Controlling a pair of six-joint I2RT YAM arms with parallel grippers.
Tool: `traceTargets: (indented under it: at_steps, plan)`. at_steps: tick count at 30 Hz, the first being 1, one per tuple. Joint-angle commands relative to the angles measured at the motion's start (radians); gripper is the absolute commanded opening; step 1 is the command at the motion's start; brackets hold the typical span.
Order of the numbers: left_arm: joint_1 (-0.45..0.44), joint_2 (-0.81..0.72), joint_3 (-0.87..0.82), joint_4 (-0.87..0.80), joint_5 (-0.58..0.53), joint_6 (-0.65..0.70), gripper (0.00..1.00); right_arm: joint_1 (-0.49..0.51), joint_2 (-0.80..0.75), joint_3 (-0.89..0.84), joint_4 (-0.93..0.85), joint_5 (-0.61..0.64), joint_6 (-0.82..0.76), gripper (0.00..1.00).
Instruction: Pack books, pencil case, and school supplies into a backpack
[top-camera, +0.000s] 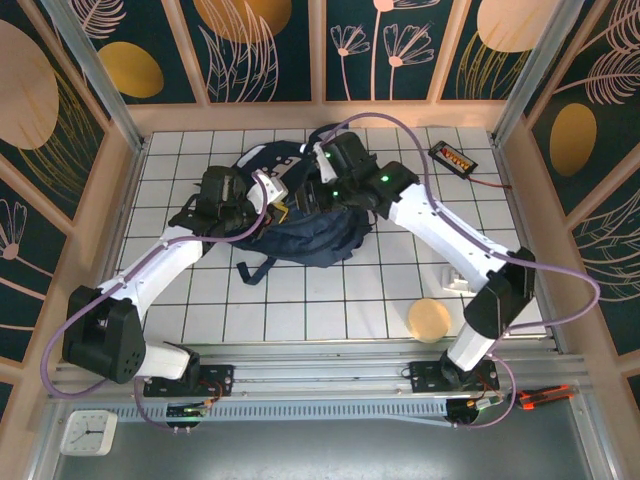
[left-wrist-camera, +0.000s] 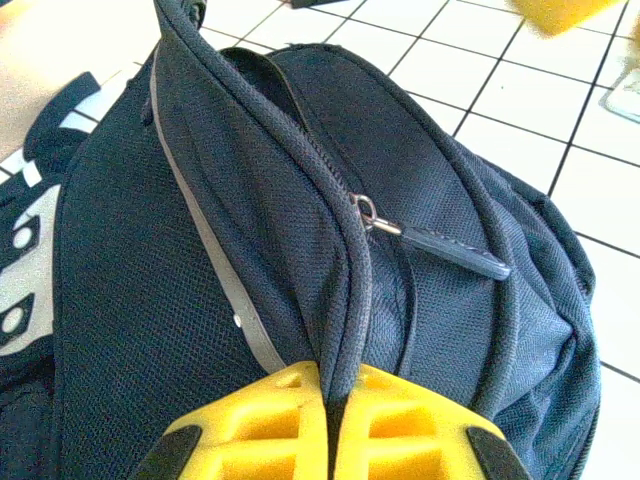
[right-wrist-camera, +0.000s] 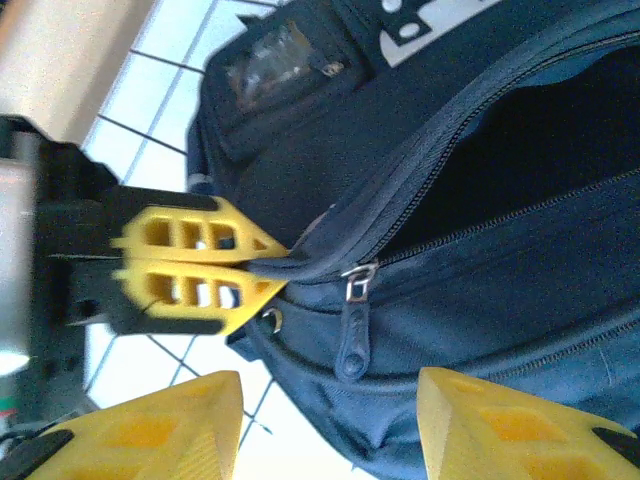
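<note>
Backpack (left-wrist-camera: 130, 300) seam in clenched left claw (left-wrist-camera: 332, 400)

Nothing could be read. The white print (right-wrist-camera: 440, 22) on the backpack (right-wrist-camera: 520, 300) was cropped and illegible. The numerals on the clock (top-camera: 89, 432), beyond the tabletop's (top-camera: 330, 300) near left corner, were too small.

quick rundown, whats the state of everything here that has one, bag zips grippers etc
backpack, lying on the table, main zip partly open and gaping
zip pull, hanging loose, ungripped
left gripper, shut, pinching the backpack's zip edge
right gripper, open, fingers either side of the zip pull
tan disc, lying flat on the table
</note>
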Motion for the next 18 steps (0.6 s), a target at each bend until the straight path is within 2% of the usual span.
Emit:
traceTargets:
  at_steps: [1, 12, 15, 18]
  plan:
    - [0.003, -0.023, 0.050, 0.047, 0.125, -0.038, 0.00, 0.022, 0.050, 0.017, 0.034, 0.055, -0.089, 0.49]
    - [0.015, -0.038, 0.058, 0.044, 0.154, -0.043, 0.00, 0.054, 0.134, 0.027, 0.009, 0.130, -0.127, 0.48]
    - [0.015, -0.043, 0.051, 0.046, 0.166, -0.045, 0.00, 0.056, 0.151, 0.045, -0.005, 0.161, -0.129, 0.44]
    - [0.015, -0.045, 0.050, 0.047, 0.177, -0.044, 0.00, 0.057, 0.159, 0.050, -0.008, 0.193, -0.138, 0.31]
